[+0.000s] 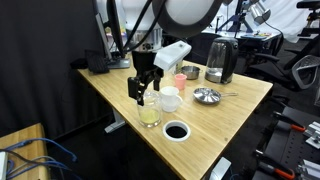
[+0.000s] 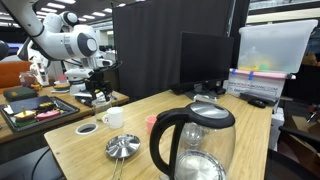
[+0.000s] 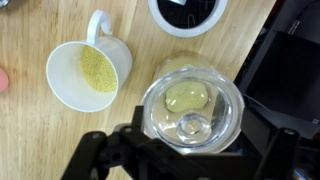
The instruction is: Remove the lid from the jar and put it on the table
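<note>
In the wrist view the clear round glass lid [image 3: 190, 112] fills the space between my gripper's [image 3: 192, 130] two black fingers, which are wide open. Yellowish stuff shows through the glass. In an exterior view my gripper [image 1: 143, 92] hangs straight down over the short glass jar [image 1: 150, 116] on the light wooden table [image 1: 235, 105]. The lid seems to sit just above the jar's mouth. How large the gap is cannot be told. In an exterior view [image 2: 98, 90] the gripper is far off and the jar looks small.
A white cup [image 1: 170, 99] with yellow powder stands right beside the jar, also in the wrist view [image 3: 90, 68]. Behind it are a pink cup [image 1: 179, 80], a silver dish [image 1: 206, 96] and a glass kettle [image 1: 222, 58]. The black grommet hole [image 1: 176, 131] lies near the front edge.
</note>
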